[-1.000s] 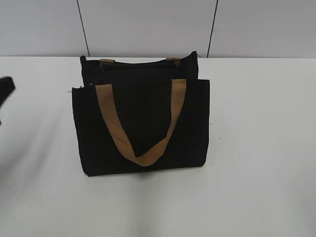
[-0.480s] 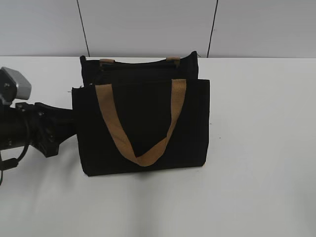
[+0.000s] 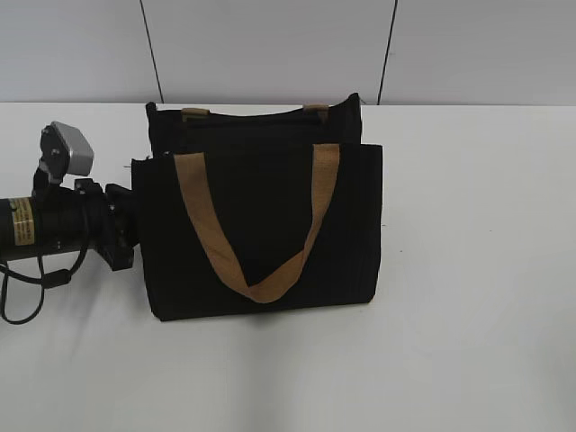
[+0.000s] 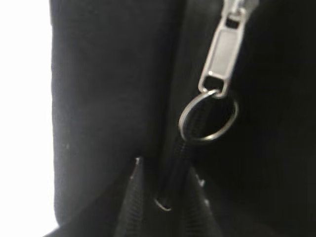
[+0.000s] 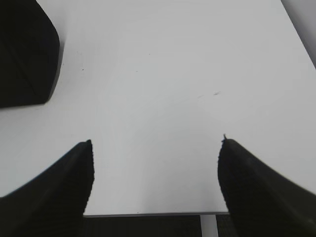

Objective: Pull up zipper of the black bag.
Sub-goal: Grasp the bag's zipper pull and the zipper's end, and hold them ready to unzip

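Zipper's silvery metal pull tab (image 4: 221,59) with ring sits just ahead of left gripper (image 4: 158,195), fingertips nearly closed around the dark track on boxy black fabric bag (image 3: 261,225); right gripper (image 5: 155,173) open, well apart.

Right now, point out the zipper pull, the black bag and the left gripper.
zipper pull (image 4: 223,53), left wrist view, flat silvery tab.
black bag (image 3: 261,207), exterior view, front panel.
left gripper (image 4: 160,197), left wrist view, between fingertips.

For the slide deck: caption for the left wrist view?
Left fingers closing in on the black fabric bag's silvery metal zipper pull and ring.
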Robot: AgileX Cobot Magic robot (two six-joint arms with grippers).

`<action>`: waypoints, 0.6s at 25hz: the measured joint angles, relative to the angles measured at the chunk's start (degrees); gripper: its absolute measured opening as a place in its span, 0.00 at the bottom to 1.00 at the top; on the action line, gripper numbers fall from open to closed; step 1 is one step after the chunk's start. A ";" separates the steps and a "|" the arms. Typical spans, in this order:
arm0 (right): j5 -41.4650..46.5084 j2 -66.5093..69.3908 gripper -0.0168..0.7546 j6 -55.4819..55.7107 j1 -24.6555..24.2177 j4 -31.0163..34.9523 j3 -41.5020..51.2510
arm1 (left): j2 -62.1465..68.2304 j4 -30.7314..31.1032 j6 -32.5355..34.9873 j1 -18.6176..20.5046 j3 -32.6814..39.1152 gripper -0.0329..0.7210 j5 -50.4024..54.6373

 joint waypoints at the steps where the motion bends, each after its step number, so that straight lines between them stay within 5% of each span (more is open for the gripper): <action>1: 0.00 0.00 0.79 0.00 0.00 0.00 0.00 | 0.38 0.06 0.00 0.00 -0.16 0.22 -0.14; 4: 0.00 0.00 0.79 0.00 0.00 0.00 0.00 | 0.78 1.42 0.00 0.00 -0.20 0.07 -0.73; 15: 0.00 0.00 0.79 0.00 0.00 0.00 0.00 | -5.57 -2.22 0.00 0.00 1.70 0.06 2.54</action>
